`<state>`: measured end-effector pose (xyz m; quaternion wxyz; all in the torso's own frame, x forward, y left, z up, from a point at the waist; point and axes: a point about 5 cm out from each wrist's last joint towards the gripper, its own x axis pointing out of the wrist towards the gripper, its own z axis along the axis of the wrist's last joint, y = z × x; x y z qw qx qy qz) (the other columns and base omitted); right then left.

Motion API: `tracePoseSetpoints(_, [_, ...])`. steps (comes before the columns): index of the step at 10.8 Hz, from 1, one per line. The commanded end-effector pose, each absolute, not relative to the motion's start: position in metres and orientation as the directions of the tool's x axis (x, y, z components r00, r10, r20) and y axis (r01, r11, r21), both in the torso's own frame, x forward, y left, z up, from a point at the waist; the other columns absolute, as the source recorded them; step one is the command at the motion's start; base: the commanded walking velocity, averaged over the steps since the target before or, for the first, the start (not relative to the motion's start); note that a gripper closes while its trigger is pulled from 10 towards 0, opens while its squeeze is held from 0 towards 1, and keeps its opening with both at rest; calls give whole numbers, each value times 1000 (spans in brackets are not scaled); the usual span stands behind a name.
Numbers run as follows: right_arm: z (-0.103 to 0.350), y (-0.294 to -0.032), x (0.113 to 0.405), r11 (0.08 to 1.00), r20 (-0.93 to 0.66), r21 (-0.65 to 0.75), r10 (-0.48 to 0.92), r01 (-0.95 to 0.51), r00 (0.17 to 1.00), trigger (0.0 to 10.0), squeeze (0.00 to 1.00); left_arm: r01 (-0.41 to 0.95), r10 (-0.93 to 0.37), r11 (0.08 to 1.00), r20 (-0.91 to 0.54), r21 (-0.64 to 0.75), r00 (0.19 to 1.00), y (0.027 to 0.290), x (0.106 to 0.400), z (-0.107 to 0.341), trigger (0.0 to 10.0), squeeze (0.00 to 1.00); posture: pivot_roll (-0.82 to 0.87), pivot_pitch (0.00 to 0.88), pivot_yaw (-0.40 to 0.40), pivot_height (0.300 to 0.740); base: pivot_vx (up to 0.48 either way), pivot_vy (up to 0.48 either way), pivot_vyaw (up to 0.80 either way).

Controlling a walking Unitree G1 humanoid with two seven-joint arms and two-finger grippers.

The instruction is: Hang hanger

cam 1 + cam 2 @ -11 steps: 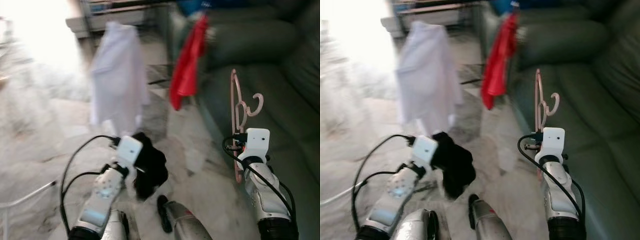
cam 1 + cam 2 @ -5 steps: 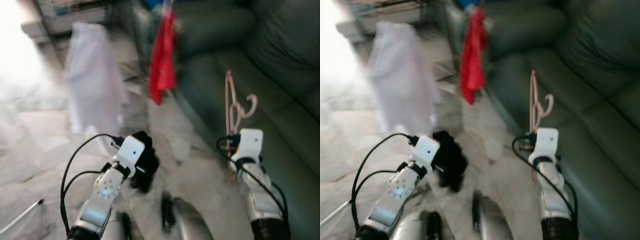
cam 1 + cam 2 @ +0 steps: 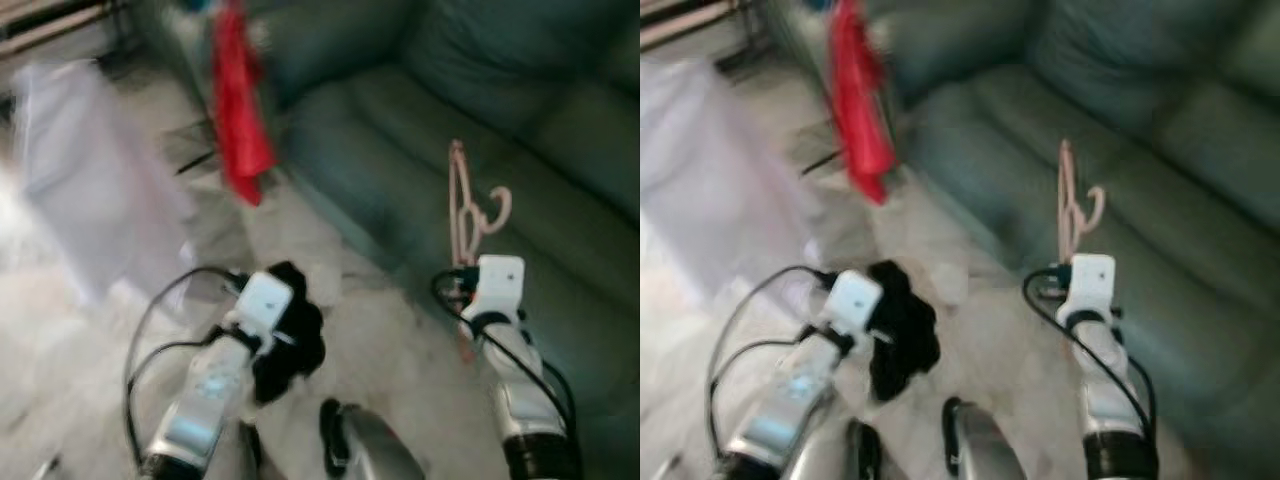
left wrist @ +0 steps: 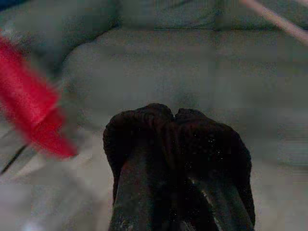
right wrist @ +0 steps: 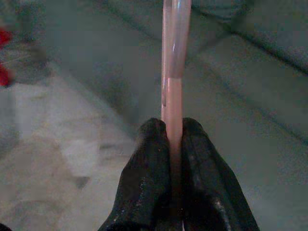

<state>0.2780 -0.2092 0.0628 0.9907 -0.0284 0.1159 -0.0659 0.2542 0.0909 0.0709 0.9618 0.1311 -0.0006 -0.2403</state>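
Pink hanger (image 3: 467, 205) stands upright, pinched in the right claw (image 5: 174, 144), hook above it. The left claw (image 4: 175, 144) grips a black cloth (image 3: 290, 335). Since a second ago the view has swung toward the green sofa (image 3: 560, 190); the red garment (image 3: 238, 105) now lies far left, so hanging looks some way off.

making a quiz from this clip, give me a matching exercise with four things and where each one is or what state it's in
Things:
1. pink hanger
2. black cloth
3. red garment
4. sofa

States or places:
A. hanging up beside the sofa's end
B. clamped upright between the right gripper's fingers
C. grey-green, on the robot's right
D. bunched at the left gripper's fingertips

Pairs: 1-B, 2-D, 3-A, 4-C
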Motion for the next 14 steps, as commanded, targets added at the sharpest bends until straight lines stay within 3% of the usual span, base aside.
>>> tracePoseSetpoints(1, [62,-213,274,988,-217,-62,-152,142,964,10000,0,442,-451,856,-30,269,892,92,255,75,10000,0,-1,191,-47,740,0,0,0])
tracePoseSetpoints(4, [63,-210,274,992,-208,-53,-124,115,970,10000,0,343,-364,902,31,263,931,104,267,87,10000,0,2,189,-50,740,0,0,0])
tracePoseSetpoints(10, [63,-210,276,992,-206,-65,-118,106,971,10000,0,322,-332,918,8,233,943,108,267,82,10000,0,2,186,-54,740,0,-297,0])
tracePoseSetpoints(14, [61,-211,274,992,-217,-71,-120,107,969,10000,0,325,-334,922,8,208,942,106,266,80,10000,0,-1,187,-52,740,0,0,0])
